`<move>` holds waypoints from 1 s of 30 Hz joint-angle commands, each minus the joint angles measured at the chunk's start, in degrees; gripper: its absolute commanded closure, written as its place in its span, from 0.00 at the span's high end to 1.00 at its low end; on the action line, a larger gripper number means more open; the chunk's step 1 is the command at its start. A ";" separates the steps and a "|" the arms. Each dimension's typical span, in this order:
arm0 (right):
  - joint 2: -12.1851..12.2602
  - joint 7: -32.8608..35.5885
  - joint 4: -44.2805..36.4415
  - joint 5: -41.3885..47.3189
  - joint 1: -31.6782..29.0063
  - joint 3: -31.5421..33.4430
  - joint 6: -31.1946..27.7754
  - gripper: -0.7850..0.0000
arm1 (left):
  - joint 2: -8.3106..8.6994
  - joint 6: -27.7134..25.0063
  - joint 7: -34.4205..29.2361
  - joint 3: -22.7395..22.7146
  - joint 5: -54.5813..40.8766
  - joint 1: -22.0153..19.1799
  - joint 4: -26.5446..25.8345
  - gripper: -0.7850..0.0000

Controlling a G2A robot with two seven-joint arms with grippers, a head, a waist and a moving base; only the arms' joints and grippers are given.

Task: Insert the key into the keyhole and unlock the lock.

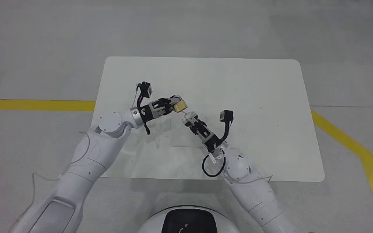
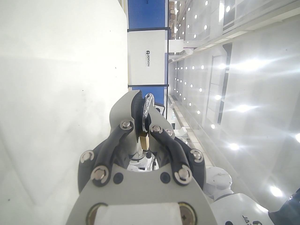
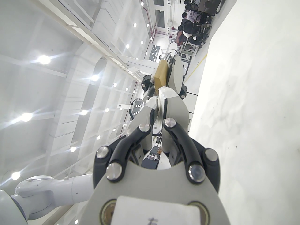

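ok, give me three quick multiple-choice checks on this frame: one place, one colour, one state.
1. Where over the table is the right gripper?
A. close beside the lock
B. at the far right corner
C. near the front edge

2. What colour is the lock body?
A. red
B. brass yellow
C. black

3. What is the left gripper doing?
A. open, empty
B. open around the lock
C. shut on the lock

Answers:
1 A, the top view puts its tip right next to the lock, near the table's middle.
2 B, the body shows brass yellow, with a silver shackle.
3 C, the left wrist view shows it clamped on the lock.
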 commanded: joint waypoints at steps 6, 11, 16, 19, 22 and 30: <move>0.20 -0.03 -0.61 -2.13 -0.47 1.23 -1.41 0.00 | -0.13 1.75 -4.72 -0.72 -4.40 0.33 0.76 0.00; 0.20 -0.03 -0.61 -2.13 -0.47 1.23 -1.41 0.00 | -0.13 1.75 -4.72 -0.72 -4.40 0.33 0.76 0.00; 0.20 -0.03 -0.61 -2.13 -0.47 1.23 -1.41 0.00 | -0.13 1.75 -4.72 -0.72 -4.40 0.33 0.76 0.00; 0.20 -0.03 -0.61 -2.13 -0.47 1.23 -1.41 0.00 | -0.11 2.08 -3.28 -0.74 -3.59 0.55 0.86 0.00; 0.16 -1.63 -1.73 -2.84 -0.90 1.54 -1.69 0.00 | -0.48 4.37 6.04 -1.02 -2.44 1.24 -0.89 0.00; -1.12 -24.99 -5.48 -17.18 -4.82 1.97 -2.15 0.00 | -2.02 8.07 17.74 0.50 -3.36 2.34 -6.54 0.00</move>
